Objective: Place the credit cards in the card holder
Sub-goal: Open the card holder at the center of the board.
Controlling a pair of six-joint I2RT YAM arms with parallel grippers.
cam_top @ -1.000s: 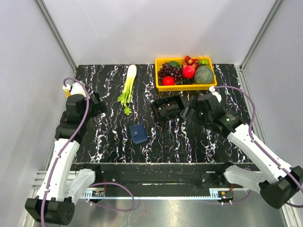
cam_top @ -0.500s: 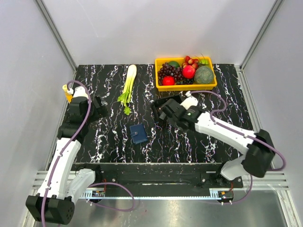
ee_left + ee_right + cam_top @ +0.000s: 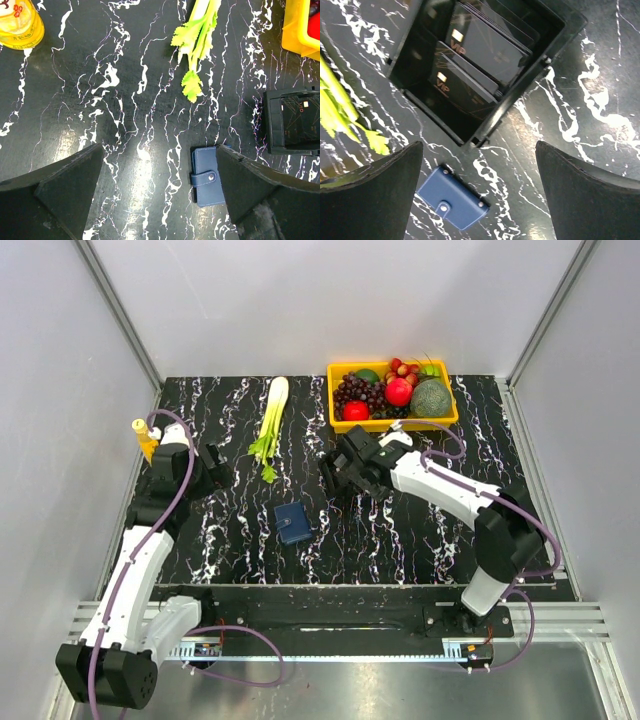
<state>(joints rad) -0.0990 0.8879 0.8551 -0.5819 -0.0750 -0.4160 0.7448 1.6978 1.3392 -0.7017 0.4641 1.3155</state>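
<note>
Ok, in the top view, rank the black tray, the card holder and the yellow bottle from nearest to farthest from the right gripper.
Measured from the right gripper:
1. The black tray: directly beneath the open jaws.
2. The card holder: lower left of the gripper, toward the arm bases.
3. The yellow bottle: far out on the left side.

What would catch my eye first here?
The bright yellow bin of fruit at the far right grabs the eye, with a green celery stalk lying to its left. Nearer the middle sit a black tray of dark cards and a small closed blue card holder.
</note>
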